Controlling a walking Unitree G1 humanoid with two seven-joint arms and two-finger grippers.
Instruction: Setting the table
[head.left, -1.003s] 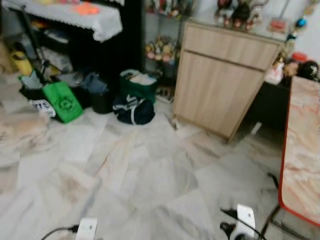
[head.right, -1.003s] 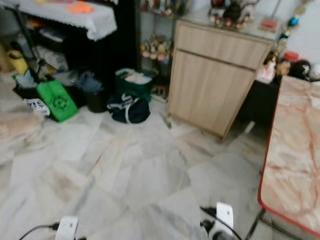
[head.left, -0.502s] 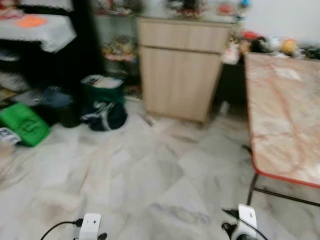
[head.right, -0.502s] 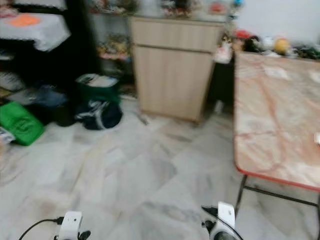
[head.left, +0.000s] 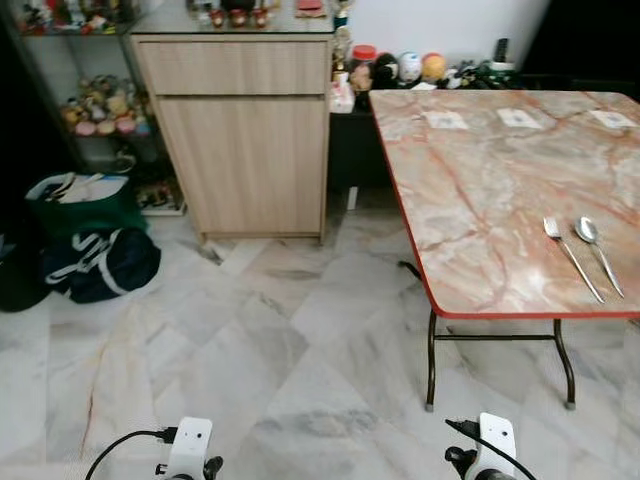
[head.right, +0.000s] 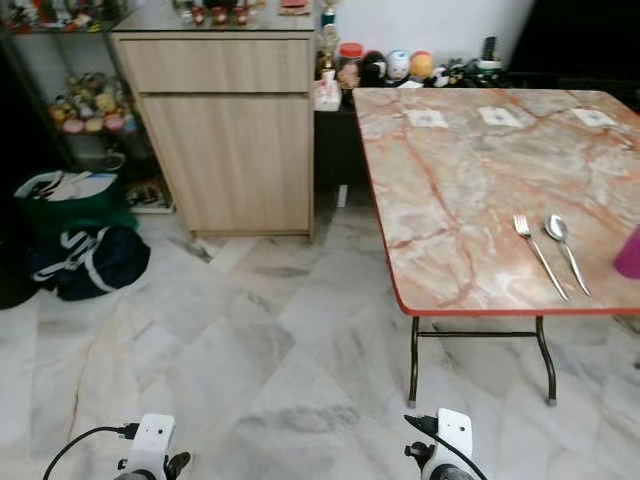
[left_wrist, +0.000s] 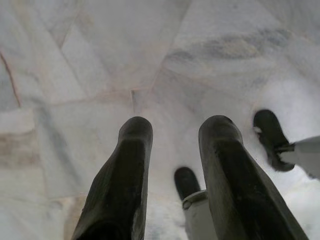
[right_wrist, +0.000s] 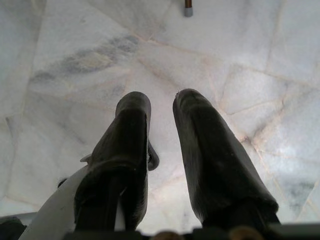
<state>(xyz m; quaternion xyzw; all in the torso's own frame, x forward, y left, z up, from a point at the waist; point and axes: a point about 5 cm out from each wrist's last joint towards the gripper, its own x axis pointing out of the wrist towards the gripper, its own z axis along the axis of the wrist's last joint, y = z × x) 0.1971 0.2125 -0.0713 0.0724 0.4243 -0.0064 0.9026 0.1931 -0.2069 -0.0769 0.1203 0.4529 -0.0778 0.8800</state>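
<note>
Pale marble floor (head.left: 250, 350) fills the foreground, with a wooden cabinet (head.left: 240, 130) at 11 o'clock and dark bags (head.left: 100, 262) at 9 o'clock. The red-edged marble-patterned table (head.left: 480, 170) stands at 2 o'clock; a fork (head.left: 572, 258) and spoon (head.left: 598, 254) lie side by side near its front edge. The left hand (left_wrist: 172, 127) and right hand (right_wrist: 160, 102) hang low over the floor, both released, fingers parted and empty.

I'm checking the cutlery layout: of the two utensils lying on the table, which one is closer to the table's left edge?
The fork, with its tines showing. It lies left of the spoon, nearer the table's red-trimmed left edge.
</note>
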